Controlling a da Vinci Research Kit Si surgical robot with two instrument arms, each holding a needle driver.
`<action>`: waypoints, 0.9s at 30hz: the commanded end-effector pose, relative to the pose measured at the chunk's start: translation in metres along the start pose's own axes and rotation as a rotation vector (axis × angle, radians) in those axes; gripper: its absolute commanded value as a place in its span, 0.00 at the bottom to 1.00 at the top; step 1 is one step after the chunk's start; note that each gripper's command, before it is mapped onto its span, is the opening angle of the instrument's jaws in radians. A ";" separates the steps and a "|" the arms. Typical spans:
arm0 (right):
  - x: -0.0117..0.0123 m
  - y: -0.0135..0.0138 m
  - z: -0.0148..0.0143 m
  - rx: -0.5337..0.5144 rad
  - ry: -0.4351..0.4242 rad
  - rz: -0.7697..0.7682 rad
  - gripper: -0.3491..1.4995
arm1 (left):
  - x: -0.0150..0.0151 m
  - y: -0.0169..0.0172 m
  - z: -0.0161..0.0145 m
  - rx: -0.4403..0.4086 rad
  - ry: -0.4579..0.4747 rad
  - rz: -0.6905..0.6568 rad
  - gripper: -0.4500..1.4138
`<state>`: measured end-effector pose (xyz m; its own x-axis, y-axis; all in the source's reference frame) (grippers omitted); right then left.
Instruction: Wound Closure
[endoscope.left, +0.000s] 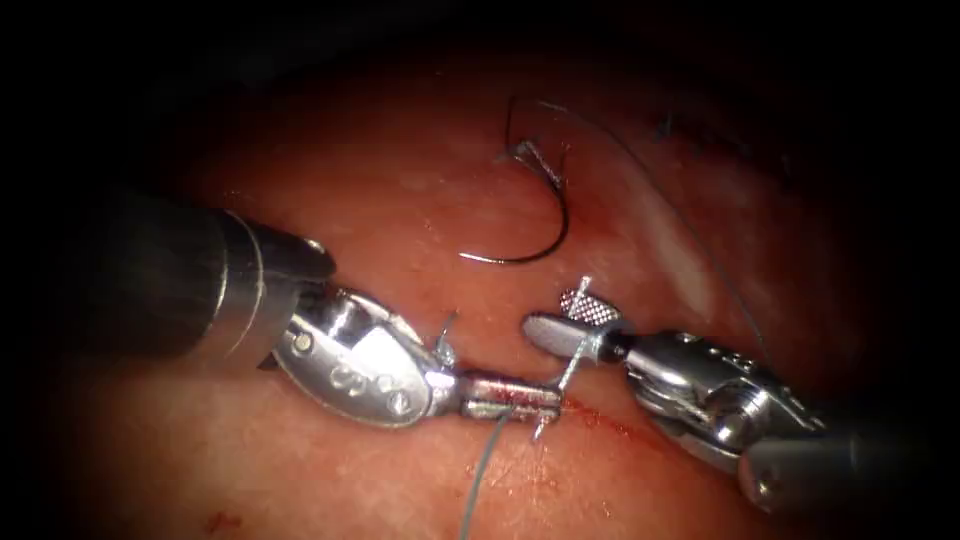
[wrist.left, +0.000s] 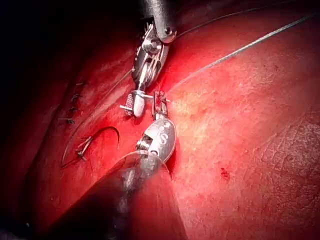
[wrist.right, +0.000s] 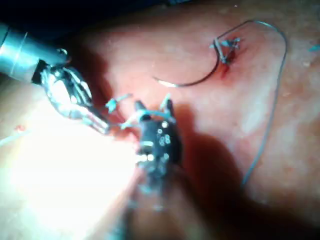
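1. Centrally, the cut (endoscope.left: 600, 415) runs as a thin red line across the tissue (endoscope.left: 400, 190); every place below is given relative to it.
2. The left tool (endoscope.left: 510, 395) lies along the cut's left end with its jaws closed, tips red with fluid. A pale thread (endoscope.left: 480, 480) leaves the tips and runs down toward the viewer, so the jaws appear to pinch that thread right at the cut.
3. The right tool (endoscope.left: 560, 315) sits just above the cut, to its right, with jaws parted. A short pale strand (endoscope.left: 572, 360) crosses between them, running from above the upper jaw down to the cut. Whether the jaws actually grip it cannot be told; they look open around it.
4. The needle (endoscope.left: 545, 225) lies free on the tissue, well above the cut, held by neither tool. Its point end rests to the left, and its curve rises to a knot of cut thread ends (endoscope.left: 530, 155). It seems to lie on the surface; whether any part is buried cannot be told.
5. A dark thread (endoscope.left: 700, 240) arcs from that knot, over the needle, then down the right side, passing behind the right tool.
6. In the left wrist view, the left tool (wrist.left: 160, 102) and right tool (wrist.left: 134, 106) meet tip to tip, the needle (wrist.left: 107, 132) beside them.
7. In the right wrist view, the right tool (wrist.right: 152, 107) faces the left tool (wrist.right: 102, 125), the needle (wrist.right: 200, 80) beyond.
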<state>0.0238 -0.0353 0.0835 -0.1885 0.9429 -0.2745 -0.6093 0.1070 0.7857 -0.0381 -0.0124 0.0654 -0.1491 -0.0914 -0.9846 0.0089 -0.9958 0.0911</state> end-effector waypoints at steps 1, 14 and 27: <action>-0.0004 -0.0003 0.0008 0.000 0.002 0.002 0.45 | -0.0006 0.0000 0.0006 0.000 0.002 0.002 0.00; -0.0009 -0.0009 0.0003 -0.016 -0.038 0.049 0.00 | -0.0007 -0.0005 -0.0001 -0.002 0.005 0.001 0.00; -0.0010 -0.0034 -0.0011 0.011 -0.013 0.021 0.00 | -0.0034 -0.0042 -0.0031 0.039 -0.055 -0.053 0.00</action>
<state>0.0244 -0.0367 0.0803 -0.1941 0.9478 -0.2529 -0.6018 0.0885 0.7937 -0.0338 -0.0078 0.0675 -0.2097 -0.0302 -0.9773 -0.0416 -0.9983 0.0398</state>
